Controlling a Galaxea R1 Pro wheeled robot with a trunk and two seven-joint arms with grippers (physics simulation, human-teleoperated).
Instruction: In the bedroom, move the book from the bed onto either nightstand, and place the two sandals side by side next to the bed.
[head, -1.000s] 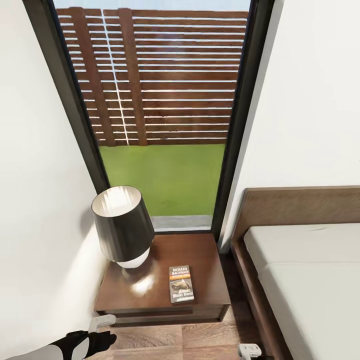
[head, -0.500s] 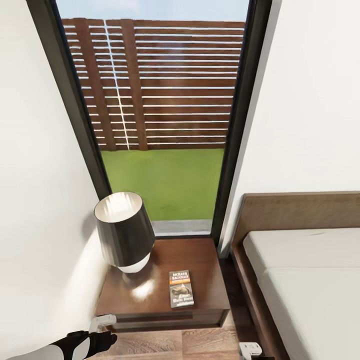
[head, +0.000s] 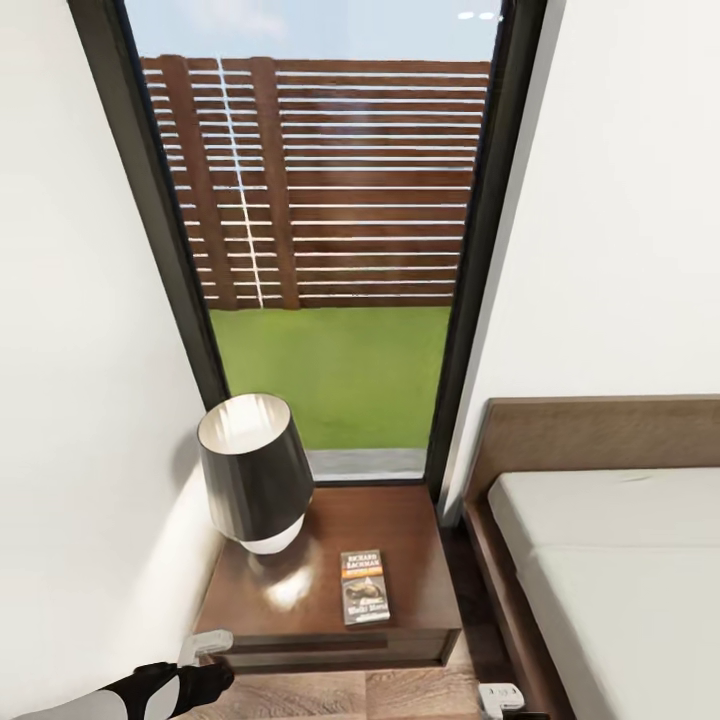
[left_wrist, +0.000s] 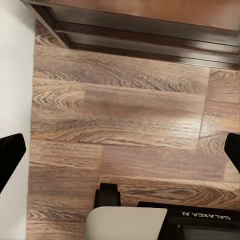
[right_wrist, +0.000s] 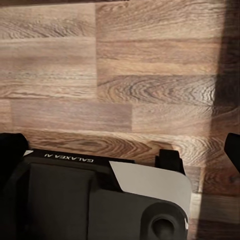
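The book (head: 365, 587) lies flat on the glossy top of the dark-brown nightstand (head: 420, 535), toward its front, cover up. The bed (head: 620, 590), with its brown frame and off-white mattress, stands just right of the nightstand. My left arm (head: 165, 688) hangs low at the nightstand's front left corner. Its gripper (left_wrist: 120, 150) is wide open over bare wood floor, with nothing between the fingers (left_wrist: 10, 155). My right gripper (right_wrist: 120, 147) is also open above the floor, holding nothing. The two sandals are out of view.
A lamp (head: 252, 470) with a dark shade stands on the nightstand's back left. A white wall (head: 80, 400) closes the left side. Behind is a tall dark-framed window (head: 340, 250) onto grass and a slatted fence. The robot's base (right_wrist: 100, 200) shows below the grippers.
The whole picture has slid downward a little, so the head camera has moved. The book stays where it lay on the nightstand, and both arms hold their places.
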